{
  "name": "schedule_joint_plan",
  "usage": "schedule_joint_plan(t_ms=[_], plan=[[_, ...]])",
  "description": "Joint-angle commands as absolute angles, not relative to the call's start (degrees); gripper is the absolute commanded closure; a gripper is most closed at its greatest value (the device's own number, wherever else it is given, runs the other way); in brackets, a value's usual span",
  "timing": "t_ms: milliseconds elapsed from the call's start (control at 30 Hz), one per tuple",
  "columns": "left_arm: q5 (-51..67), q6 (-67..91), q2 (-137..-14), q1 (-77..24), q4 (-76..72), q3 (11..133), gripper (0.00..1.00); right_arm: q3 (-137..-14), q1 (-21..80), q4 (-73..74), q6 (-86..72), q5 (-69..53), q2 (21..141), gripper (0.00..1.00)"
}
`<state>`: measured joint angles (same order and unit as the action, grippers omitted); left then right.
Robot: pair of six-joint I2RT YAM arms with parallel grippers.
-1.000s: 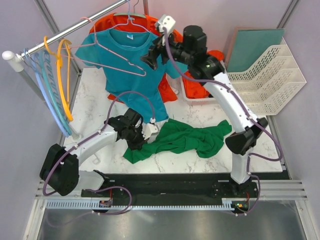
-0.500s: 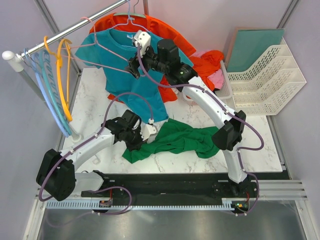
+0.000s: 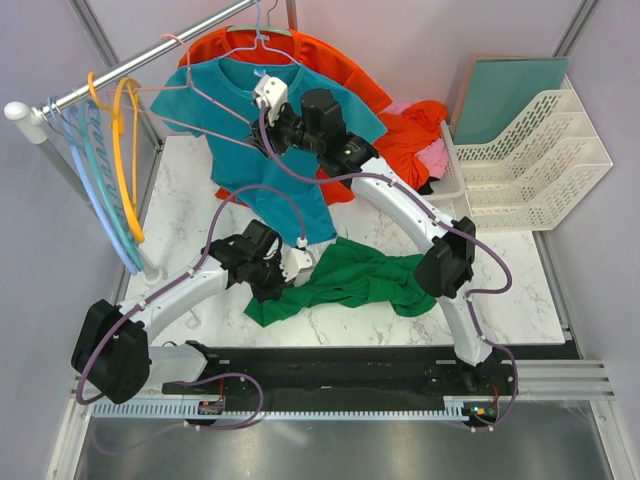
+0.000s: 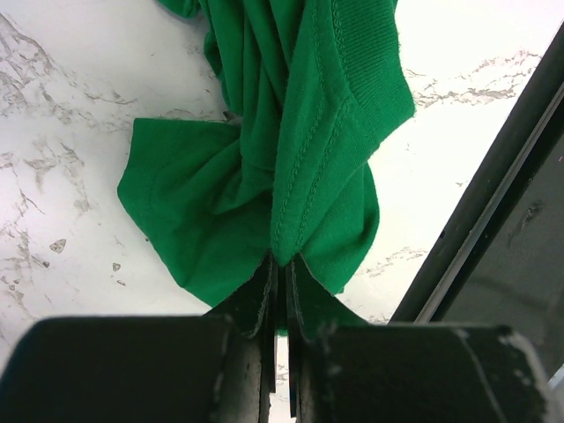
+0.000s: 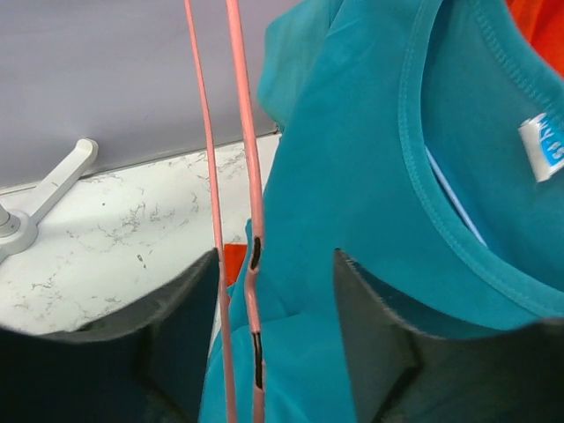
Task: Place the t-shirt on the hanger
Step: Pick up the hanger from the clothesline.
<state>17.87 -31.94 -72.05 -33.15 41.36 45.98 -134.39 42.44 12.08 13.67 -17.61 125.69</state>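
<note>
The dark green t-shirt [image 3: 365, 278] lies crumpled on the marble table, near the front. My left gripper [image 3: 287, 272] is shut on a fold of the t-shirt's left end, low over the table. The left wrist view shows the cloth [image 4: 300, 132] pinched between the closed jaws of that gripper [image 4: 282, 264]. The pink wire hanger [image 3: 210, 92] hangs from the rail in front of the teal t-shirt [image 3: 270, 190]. My right gripper [image 3: 262, 135] is open at the hanger's lower right corner. In the right wrist view, one pink wire [image 5: 251, 229] runs between the fingers of the gripper [image 5: 275, 264], and a second wire runs along the left finger.
A rail [image 3: 120, 75] carries light blue hangers [image 3: 95, 170] and an orange hanger [image 3: 125, 150] at the left. Orange-red garments [image 3: 410, 125] lie at the back. A white basket rack [image 3: 540, 160] and a green board [image 3: 515, 90] stand at the right.
My right arm has swung left from the back centre to the pink hanger, and its open jaws now straddle the wire. My left gripper has stayed on the green t-shirt.
</note>
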Motion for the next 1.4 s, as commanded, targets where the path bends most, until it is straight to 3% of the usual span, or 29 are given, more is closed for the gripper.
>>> schedule_joint_plan(t_ms=[0, 233, 667, 1033, 1367], plan=[[17.14, -32.78, -70.66, -33.31, 40.25, 45.53, 0.92, -136.14, 42.98, 8.88, 14.41, -16.79, 126.56, 0.46], [16.70, -33.22, -70.67, -33.40, 40.25, 45.53, 0.92, -135.97, 43.24, 5.89, 13.45, -17.75, 123.67, 1.00], [16.61, -33.13, -70.84, -33.31, 40.25, 45.35, 0.92, -136.06, 42.80, 5.45, 13.70, -15.91, 116.55, 1.00], [16.61, -32.87, -71.98, -33.31, 40.17, 45.79, 0.92, -124.11, 41.14, 10.36, 17.49, -15.99, 108.29, 1.00], [16.79, -33.22, -73.39, -33.31, 40.34, 47.28, 0.92, -112.60, 33.06, 17.64, 13.28, -25.91, 95.37, 1.00]])
